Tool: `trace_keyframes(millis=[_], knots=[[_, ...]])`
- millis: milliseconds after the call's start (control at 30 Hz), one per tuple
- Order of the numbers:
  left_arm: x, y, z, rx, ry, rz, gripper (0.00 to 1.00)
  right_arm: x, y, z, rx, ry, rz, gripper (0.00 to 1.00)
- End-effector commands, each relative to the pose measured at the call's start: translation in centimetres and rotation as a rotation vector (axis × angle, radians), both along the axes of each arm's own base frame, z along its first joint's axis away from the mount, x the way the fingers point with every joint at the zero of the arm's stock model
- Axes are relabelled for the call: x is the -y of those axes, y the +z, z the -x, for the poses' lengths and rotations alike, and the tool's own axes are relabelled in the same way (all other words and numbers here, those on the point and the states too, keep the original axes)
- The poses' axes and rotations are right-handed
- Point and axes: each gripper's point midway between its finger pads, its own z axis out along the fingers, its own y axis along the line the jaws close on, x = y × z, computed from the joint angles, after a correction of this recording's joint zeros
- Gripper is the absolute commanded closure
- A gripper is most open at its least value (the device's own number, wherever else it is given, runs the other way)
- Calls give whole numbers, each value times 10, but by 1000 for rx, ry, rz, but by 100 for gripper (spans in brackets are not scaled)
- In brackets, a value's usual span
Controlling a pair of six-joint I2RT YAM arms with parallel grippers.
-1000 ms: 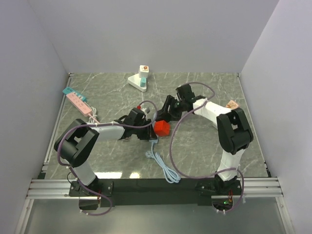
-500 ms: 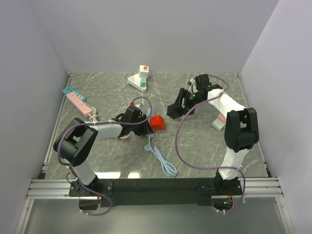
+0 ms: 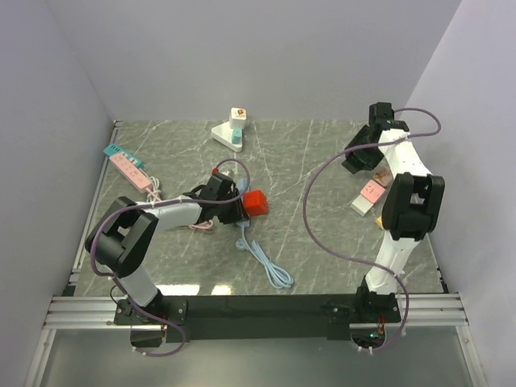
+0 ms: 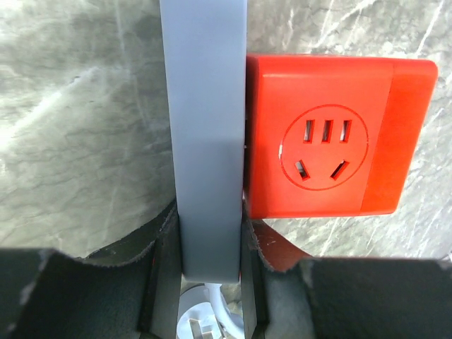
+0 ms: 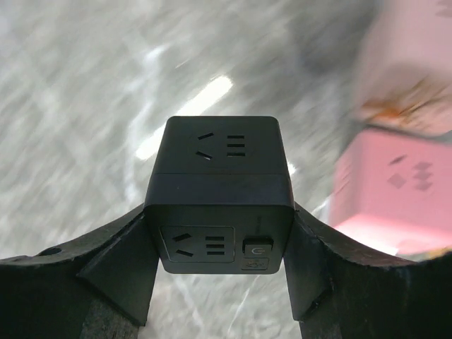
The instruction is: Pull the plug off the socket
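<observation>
With the left claw (image 3: 235, 209) clamped on the grey bar (image 4: 205, 106) flush against the red socket (image 4: 325, 152), bracing it on the surface (image 3: 185, 258), my right claw (image 3: 360, 153) grips the black plug cube (image 5: 219, 191), well apart at far right.

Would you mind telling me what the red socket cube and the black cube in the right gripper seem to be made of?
Red socket cube: likely moulded plastic, smooth satin finish, soft sheen on rounded edges. Black cube: likely matte plastic; no glare, crisp seam lines.
</observation>
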Motion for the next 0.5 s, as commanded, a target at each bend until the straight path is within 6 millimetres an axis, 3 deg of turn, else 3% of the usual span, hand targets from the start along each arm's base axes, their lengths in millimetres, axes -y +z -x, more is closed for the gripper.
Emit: trace_keyframes(millis=[0,200,300,400,433,467], knots=[[1,31,-18,74,22,12,100,33,-22,7,-124,-100,106,100],[2,36,-20,78,25,13,100,57,-34,7,-166,-140,146,79],[0,34,-19,76,25,4,100,63,-31,10,-155,-148,149,63],[0,33,-20,78,26,6,100,53,-18,9,-115,-113,108,35],[0,34,-20,77,26,7,100,49,-12,8,-87,-91,93,13],[0,34,-19,77,25,10,100,45,9,4,-14,-79,83,8]])
